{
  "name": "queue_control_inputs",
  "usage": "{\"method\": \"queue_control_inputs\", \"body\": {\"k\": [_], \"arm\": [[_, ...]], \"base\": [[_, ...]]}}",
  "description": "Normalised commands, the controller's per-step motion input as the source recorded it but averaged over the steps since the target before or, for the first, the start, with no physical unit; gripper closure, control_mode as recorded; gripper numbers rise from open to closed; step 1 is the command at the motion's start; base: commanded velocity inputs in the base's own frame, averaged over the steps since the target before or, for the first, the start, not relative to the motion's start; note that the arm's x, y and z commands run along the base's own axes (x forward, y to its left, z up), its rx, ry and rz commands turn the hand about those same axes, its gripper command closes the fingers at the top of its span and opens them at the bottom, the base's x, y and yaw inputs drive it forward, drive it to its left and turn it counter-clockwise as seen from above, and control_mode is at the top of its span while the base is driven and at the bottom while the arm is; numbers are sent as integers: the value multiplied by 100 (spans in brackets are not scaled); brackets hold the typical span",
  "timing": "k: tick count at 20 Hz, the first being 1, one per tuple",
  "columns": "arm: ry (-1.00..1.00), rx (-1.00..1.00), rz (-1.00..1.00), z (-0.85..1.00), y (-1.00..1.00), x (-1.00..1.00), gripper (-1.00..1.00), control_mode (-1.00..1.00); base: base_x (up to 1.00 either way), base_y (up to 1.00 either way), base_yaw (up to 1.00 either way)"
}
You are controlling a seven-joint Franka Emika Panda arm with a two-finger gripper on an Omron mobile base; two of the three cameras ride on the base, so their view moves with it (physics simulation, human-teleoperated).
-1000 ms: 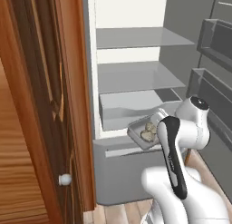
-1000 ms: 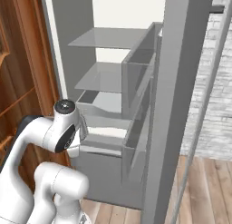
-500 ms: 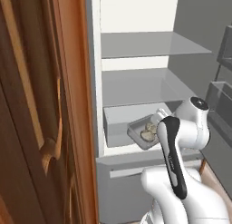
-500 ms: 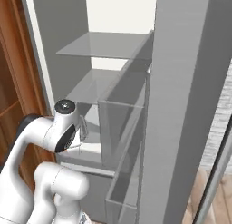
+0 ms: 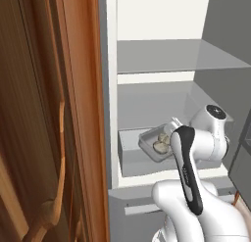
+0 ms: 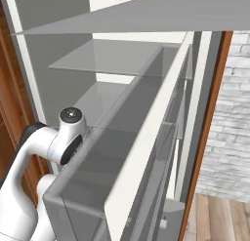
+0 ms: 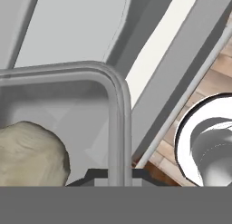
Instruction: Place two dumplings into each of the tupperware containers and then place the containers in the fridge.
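A grey tupperware container hangs at the front of the fridge, low over its lower shelf. Two pale dumplings lie in it. My gripper is shut on the container's rim at a rounded corner, and one dumpling lies just inside that corner. In the left base view my forearm covers most of the hand. The fridge's glass shelves stand bare above the container.
A brown wooden cabinet door with a handle stands close on the left. The fridge door's grey bins stretch across the right base view beside my arm. A brick wall and wooden floor lie beyond the door.
The whole picture has shifted: the base has come closer to the fridge, which now looms larger. The container stays in my grip and still hangs in front of the shelf opening.
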Motion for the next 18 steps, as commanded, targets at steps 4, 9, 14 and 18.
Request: {"method": "queue_control_inputs", "body": {"k": [4,9,14,18], "arm": [[0,-3,-30,0,-16,1,100,-100],[-14,5,-34,22,-19,8,100,-100],[-19,7,-32,12,-28,31,100,-100],[-1,1,-24,13,-71,45,100,-100]], "base": [[0,0,0],[0,0,0],[0,0,0],[0,0,0]]}}
